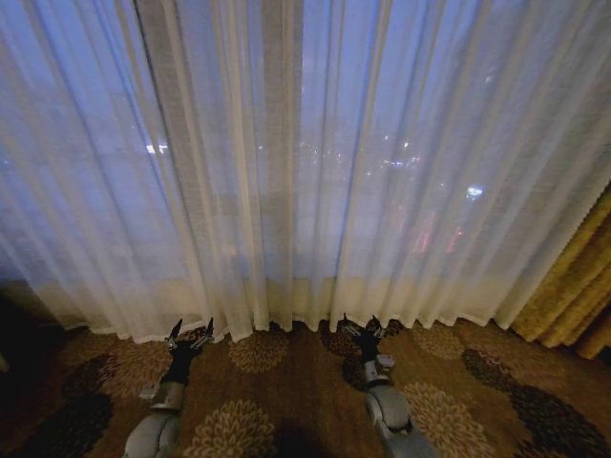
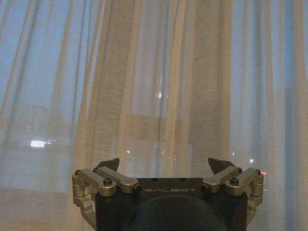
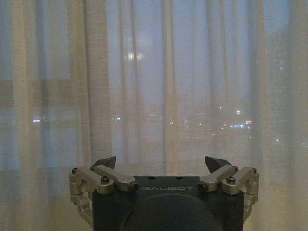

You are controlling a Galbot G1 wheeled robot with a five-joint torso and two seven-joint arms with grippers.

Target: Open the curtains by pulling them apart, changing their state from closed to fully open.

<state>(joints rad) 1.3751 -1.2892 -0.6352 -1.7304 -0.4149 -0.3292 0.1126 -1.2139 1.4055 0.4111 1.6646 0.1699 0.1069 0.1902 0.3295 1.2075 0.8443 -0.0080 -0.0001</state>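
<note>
The sheer white curtains [image 1: 286, 162] hang closed across the window, pleated from top to wavy hem, with city lights glowing through. The two panels meet near the darker overlapping folds left of the middle. My left gripper [image 1: 191, 334] is held low in front of the hem, open, nothing between its fingers. My right gripper [image 1: 363, 327] is at the same height to the right, also open and empty. In the left wrist view the curtains [image 2: 159, 96] hang just beyond the open left gripper [image 2: 166, 166]. In the right wrist view the curtains [image 3: 163, 96] face the open right gripper [image 3: 161, 163].
Thick gold-yellow drapes [image 1: 573, 286] hang at the far right. A brown carpet with floral medallions [image 1: 277, 391] covers the floor under both arms. Dark shadow fills the lower left corner.
</note>
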